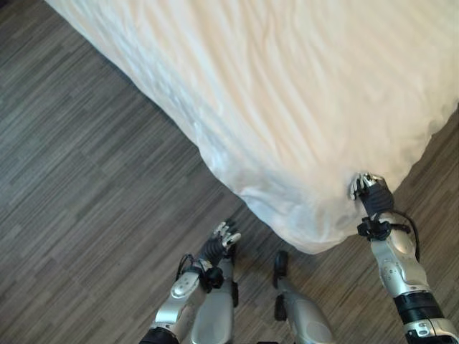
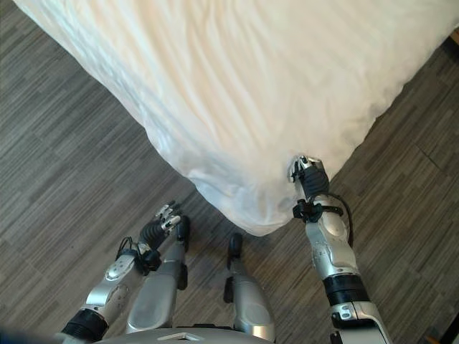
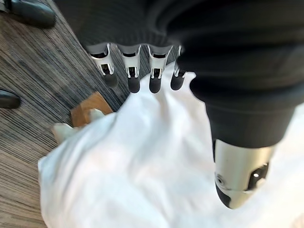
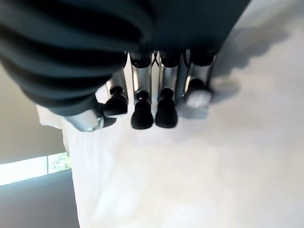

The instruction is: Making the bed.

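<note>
A white duvet covers the bed, its rumpled corner hanging toward me. My right hand holds the right side of that corner. In the right wrist view its fingers are curled shut, gripping the cloth. My left hand hangs low over the floor, left of the corner and apart from the duvet. Its fingers are relaxed and hold nothing.
Dark grey wood-grain floor runs along the bed's left side and around the corner. A brown wooden block peeks out from under the duvet corner at floor level.
</note>
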Controlling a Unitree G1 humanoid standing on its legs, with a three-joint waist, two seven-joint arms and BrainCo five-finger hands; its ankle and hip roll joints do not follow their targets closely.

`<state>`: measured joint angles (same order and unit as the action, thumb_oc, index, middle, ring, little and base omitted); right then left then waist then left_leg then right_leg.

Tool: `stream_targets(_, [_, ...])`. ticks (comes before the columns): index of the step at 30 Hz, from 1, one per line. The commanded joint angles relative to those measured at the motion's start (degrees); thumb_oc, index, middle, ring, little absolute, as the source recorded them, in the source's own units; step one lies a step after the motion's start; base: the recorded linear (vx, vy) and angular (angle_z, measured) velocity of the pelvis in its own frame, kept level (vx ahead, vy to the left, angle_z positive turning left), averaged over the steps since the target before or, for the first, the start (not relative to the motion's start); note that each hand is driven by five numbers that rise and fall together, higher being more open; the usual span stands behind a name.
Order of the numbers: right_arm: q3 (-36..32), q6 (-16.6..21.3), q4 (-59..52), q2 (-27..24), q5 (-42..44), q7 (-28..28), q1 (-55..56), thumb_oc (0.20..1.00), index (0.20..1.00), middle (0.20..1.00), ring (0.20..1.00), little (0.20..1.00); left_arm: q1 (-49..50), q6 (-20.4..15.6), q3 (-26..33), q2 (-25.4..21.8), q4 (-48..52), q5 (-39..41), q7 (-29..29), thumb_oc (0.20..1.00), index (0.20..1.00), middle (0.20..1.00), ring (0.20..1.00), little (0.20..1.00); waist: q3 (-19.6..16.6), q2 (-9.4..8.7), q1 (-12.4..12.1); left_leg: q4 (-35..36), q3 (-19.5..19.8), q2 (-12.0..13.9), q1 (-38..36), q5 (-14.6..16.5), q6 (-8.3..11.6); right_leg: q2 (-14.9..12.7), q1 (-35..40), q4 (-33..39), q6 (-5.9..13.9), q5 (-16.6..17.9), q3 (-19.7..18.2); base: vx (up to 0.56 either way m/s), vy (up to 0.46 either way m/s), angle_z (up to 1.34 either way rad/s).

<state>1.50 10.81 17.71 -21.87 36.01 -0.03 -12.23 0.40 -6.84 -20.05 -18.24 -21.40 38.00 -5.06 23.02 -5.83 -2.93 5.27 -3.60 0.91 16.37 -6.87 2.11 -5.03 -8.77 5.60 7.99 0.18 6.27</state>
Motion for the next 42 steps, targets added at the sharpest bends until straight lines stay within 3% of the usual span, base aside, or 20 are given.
stream_targets(1, [0.50,0.73,3.76,0.03,0.22,-0.85,-1.34,0.200,0.200,0.200,0.200,0.200,-0.65,-1.18,0.37,0.61,0.29,0.97,-0.70,1.000,1.000,1.000,1.000,1.000,-0.33,-0.14,-2.31,-0.27,3.11,1.15,0.32,0.53,1.37,-5.11,-5.96,-0.60,3.42,8.75,3.33,0.00,-0.001,0.06])
stream_targets(4, [0.90,-1.18,18.18,3.19,-0.41,-0.25,2.42,0.200,0.200,0.200,0.200,0.200,-0.42,-1.25,1.29,1.78,-0.73,0.22,0.13,1.000,1.000,1.000,1.000,1.000,0.24,0.14,-2.05,-0.27,3.14,1.32,0.55,0.38,1.32,-4.97,-6.14,-0.60,3.32,8.72,3.44,0.02,0.005,0.10])
stream_targets(5, [-1.35,-3.40,40.09,4.14,-0.29,-0.25,2.93,0.200,0.200,0.200,0.200,0.200,-1.13,-1.27,0.64,1.77,-0.56,-0.31,0.01,1.000,1.000,1.000,1.000,1.000,0.85,0.67,-1.82,-0.27,3.08,1.26,0.76,0.40,1.35,-5.05,-6.33,-0.60,3.39,8.83,3.61,0.00,0.006,0.08])
stream_targets(8, [-5.44,-5.13,49.06,2.13,0.62,-0.13,3.79,0.200,0.200,0.200,0.200,0.200,-1.53,-1.09,0.88,1.19,0.57,-0.15,-0.84,1.000,1.000,1.000,1.000,1.000,0.89,1.21,-1.48,-0.27,3.12,1.25,0.55,0.71,1.41,-5.13,-6.13,-0.60,3.55,8.61,3.59,0.00,0.006,0.04])
stream_targets(12, [-11.87,-3.55,46.38,0.48,7.52,-1.13,5.28,0.200,0.200,0.200,0.200,0.200,-2.11,-1.15,2.20,1.17,-0.03,0.32,-0.70,1.000,1.000,1.000,1.000,1.000,-0.04,0.87,-0.37,-0.27,2.87,1.21,0.03,0.88,1.37,-5.05,-5.94,-0.60,3.63,8.51,2.99,0.01,0.011,-0.02])
stream_targets(16, [-18.00,0.47,37.84,0.04,12.33,-4.45,7.14,0.200,0.200,0.200,0.200,0.200,-1.95,-1.17,3.73,1.12,-1.11,0.32,-0.01,1.000,1.000,1.000,1.000,1.000,-1.96,0.39,1.10,-0.27,2.32,1.31,-1.58,1.55,1.33,-4.81,-4.77,-0.60,3.61,8.01,2.37,0.05,0.008,-0.09])
stream_targets(17, [-21.39,2.78,31.52,0.12,12.44,-6.88,8.75,0.206,0.206,0.206,0.206,0.206,-1.57,-1.18,4.60,1.17,-1.29,0.12,0.53,1.000,1.000,1.000,1.000,1.000,-3.83,0.25,1.94,-0.27,2.14,1.29,-3.00,2.17,1.14,-4.72,-3.36,-0.60,3.52,7.41,2.16,0.07,0.000,-0.06])
stream_targets(18, [-22.29,3.77,27.77,0.25,11.69,-7.33,9.45,0.445,0.445,0.445,0.445,0.445,-1.27,-1.17,5.06,1.30,-1.52,-0.10,0.70,1.000,1.000,1.000,1.000,1.000,-4.95,0.22,2.29,-0.27,2.03,1.27,-3.87,2.42,1.04,-4.76,-2.46,-0.60,3.40,7.10,2.00,0.13,-0.003,-0.01])
stream_targets(19, [-22.41,3.88,24.70,0.34,9.84,-7.64,10.62,1.000,1.000,1.000,1.000,1.000,-0.93,-1.13,5.62,1.32,-1.49,-0.24,0.76,1.000,1.000,1.000,1.000,1.000,-5.93,0.17,2.43,-0.27,2.01,1.27,-4.86,2.71,0.97,-4.80,-1.35,-0.60,3.32,6.71,2.02,0.10,-0.001,0.02])
stream_targets(21, [-21.78,3.84,13.84,1.25,4.02,-7.73,13.69,1.000,1.000,1.000,1.000,1.000,0.21,-0.95,7.39,1.52,-1.17,-0.51,0.86,1.000,1.000,1.000,1.000,1.000,-7.91,0.16,2.91,-0.27,1.66,1.38,-7.27,3.34,0.85,-4.85,1.14,-0.60,3.13,5.85,2.03,0.11,0.009,0.05])
stream_targets(23, [-21.33,3.46,10.31,1.97,1.38,-7.73,15.32,1.000,1.000,1.000,1.000,1.000,1.06,-0.74,8.23,1.65,-1.27,-0.47,0.61,1.000,1.000,1.000,1.000,1.000,-8.90,0.15,3.06,-0.27,1.59,1.35,-8.83,3.84,0.78,-4.92,2.76,-0.67,3.09,5.35,1.99,0.11,0.014,0.01])
stream_targets(24, [-18.72,3.25,2.69,2.61,-3.64,-6.16,16.57,1.000,1.000,1.000,1.000,1.000,1.89,-0.69,9.59,2.27,-1.33,-0.42,0.39,1.000,1.000,1.000,1.000,1.000,-10.88,0.42,3.02,-0.27,1.49,1.37,-11.18,4.31,0.59,-5.03,4.91,-1.27,2.90,4.53,1.98,0.12,0.023,-0.01])
stream_targets(29, [-9.59,0.48,-7.31,3.34,-13.80,-1.31,17.02,1.000,1.000,1.000,1.000,1.000,3.89,-0.60,12.24,3.89,-0.74,-0.20,-0.28,1.000,1.000,1.000,1.000,1.000,-14.82,1.15,2.16,-0.27,1.19,0.96,-15.92,5.63,-0.02,-5.62,9.73,-1.67,2.91,3.15,2.51,0.09,0.030,-0.02])
stream_targets(35, [-2.29,0.21,-12.54,8.00,-12.05,2.95,16.97,1.000,1.000,1.000,1.000,1.000,5.57,-1.72,13.42,5.19,1.14,-1.02,0.18,1.000,1.000,1.000,1.000,1.000,-17.83,2.32,1.23,-0.27,-0.34,0.02,-17.90,6.58,-0.89,-6.86,10.86,-1.36,3.67,3.91,2.60,0.01,0.065,-0.04])
stream_targets(42, [-2.00,-0.30,-12.08,8.85,-13.81,3.35,20.46,1.000,1.000,1.000,1.000,1.000,5.41,-2.97,14.40,5.07,1.98,-2.30,0.93,1.000,1.000,1.000,1.000,1.000,-18.72,2.39,1.77,-0.27,0.45,-0.79,-18.75,6.94,-1.16,-7.69,11.26,-3.64,3.82,3.41,2.43,0.00,0.023,0.00])
